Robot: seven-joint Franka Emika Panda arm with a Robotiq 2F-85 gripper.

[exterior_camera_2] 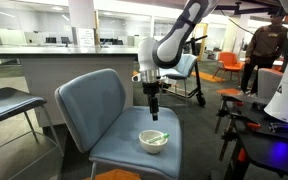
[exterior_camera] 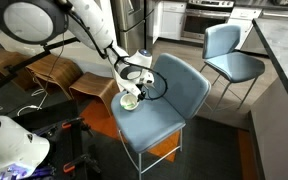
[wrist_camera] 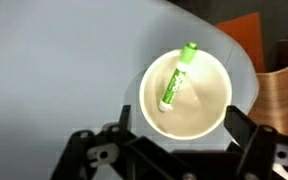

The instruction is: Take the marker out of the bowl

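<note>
- The marker (wrist_camera: 178, 76) lay inside the bowl (wrist_camera: 212, 100). It was a thin stick with its greener end up against the far rim (the top of my wrist view) and its paler length running down toward the bowl's middle.
- In the wrist view its long axis ran nearly straight up and down, leaning a little to the right at the top.
- The bowl was small, round and cream-white, and it held nothing else. It sat on the blue-grey chair seat (wrist_camera: 54, 70), and an exterior view showed it toward the seat's front (exterior_camera_2: 154, 144).
- My gripper (wrist_camera: 176, 128) hung directly over the bowl and well clear of it. In an exterior view (exterior_camera_2: 154, 108) there was open air between the fingertips and the rim.
- My fingers (wrist_camera: 236, 128) were spread wide and held nothing. One stood at each side of the wrist view's lower edge, with the bowl showing between them.
- The line between my fingers ran across that view, so it was roughly crosswise to the marker's long axis. I judged that the wrist needed little or no turning before closing.
- The marker's middle lay slightly ahead of the midpoint between my fingertips, toward the top of the wrist view. I judged the coming move to be a small shift that way and then a straight descent.
- I judged the bowl's wall to be the hazard, since a fingertip landing on the rim could tip or slide the bowl.
</note>
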